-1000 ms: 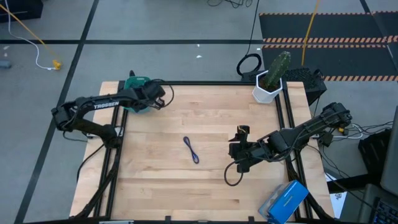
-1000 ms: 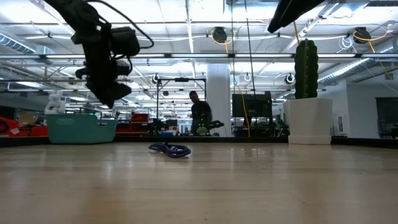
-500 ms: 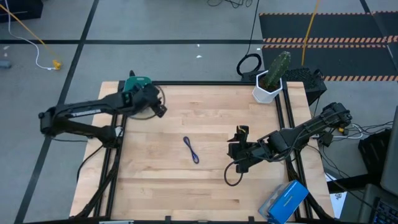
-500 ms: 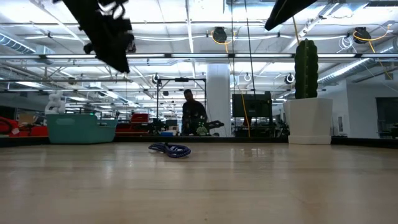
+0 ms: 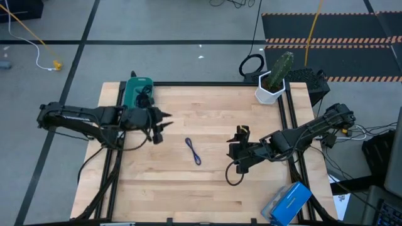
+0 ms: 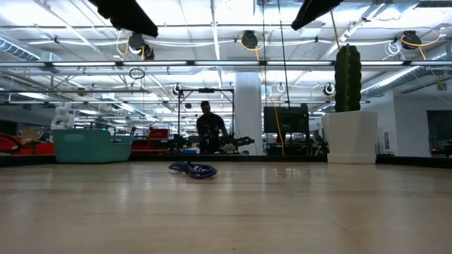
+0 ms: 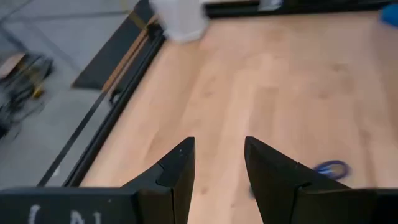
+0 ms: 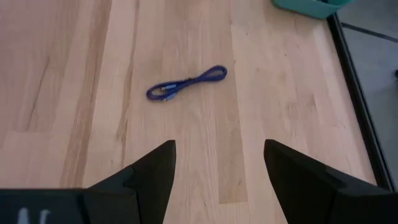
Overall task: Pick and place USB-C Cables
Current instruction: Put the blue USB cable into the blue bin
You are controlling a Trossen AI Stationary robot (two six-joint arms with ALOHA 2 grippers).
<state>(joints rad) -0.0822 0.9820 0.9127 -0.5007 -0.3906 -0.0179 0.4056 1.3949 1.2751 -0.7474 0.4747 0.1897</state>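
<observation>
Pale wooden planks with fine straight grain made up the rectangular tabletop (image 5: 188,188), framed by black metal rails. At its far right corner stood a white angular pot holding a tall green cactus (image 5: 274,78), and at the far left corner sat a teal plastic tray (image 5: 134,90) with dark coiled cable (image 5: 142,98) inside it. A blue box (image 5: 287,202) lay at the near right edge.

On the bare wood near the middle lay the thin blue-purple USB-C cable (image 5: 193,151), folded into a narrow flattened loop. It lay between the two hands, apart from both, closer to the left hand.

Dark and jointed, the left arm reached in high from the left edge, its left hand (image 5: 161,122) held above the tabletop near the tray, fingers (image 7: 177,168) spread with nothing between them. Bent at the elbow, the right arm came in from the right edge; its right hand (image 5: 237,145) pointed toward the cable, fingers (image 8: 155,163) parted wide and empty.
</observation>
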